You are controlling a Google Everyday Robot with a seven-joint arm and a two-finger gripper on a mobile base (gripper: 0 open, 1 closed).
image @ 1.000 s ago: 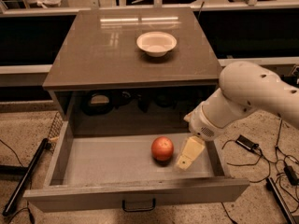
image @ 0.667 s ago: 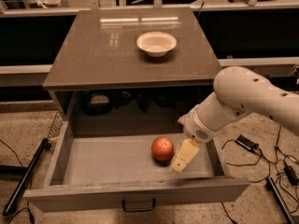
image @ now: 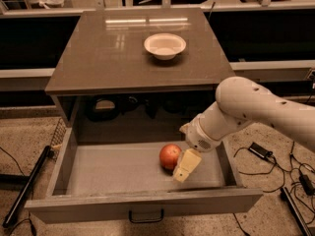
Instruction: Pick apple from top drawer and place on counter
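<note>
Presently, item one: cream-coloured two-finger gripper point(image: 185, 167) on a white rounded robot arm point(image: 246, 107), reaching down into the drawer from the right; it is spread fully open. Item two: small round red-orange apple point(image: 170, 156), just to the gripper's left and touching or nearly touching it, resting on the drawer floor. It is near-spherical with no evident long axis, and which way its stem points cannot be made out. Item three: wide, shallow grey-brown top drawer point(image: 113, 167), surrounding the gripper and pulled fully out toward the camera, its long axis running left to right; its front wall lies below the gripper and carries a small dark metal handle point(image: 146, 215). Item four: glossy brown-grey rectangular counter point(image: 108, 63), above and behind the gripper, well apart from it, with light reflections near its far edge. Item five: shallow white round bowl point(image: 165, 45), upright on the counter, far beyond the gripper.
</note>
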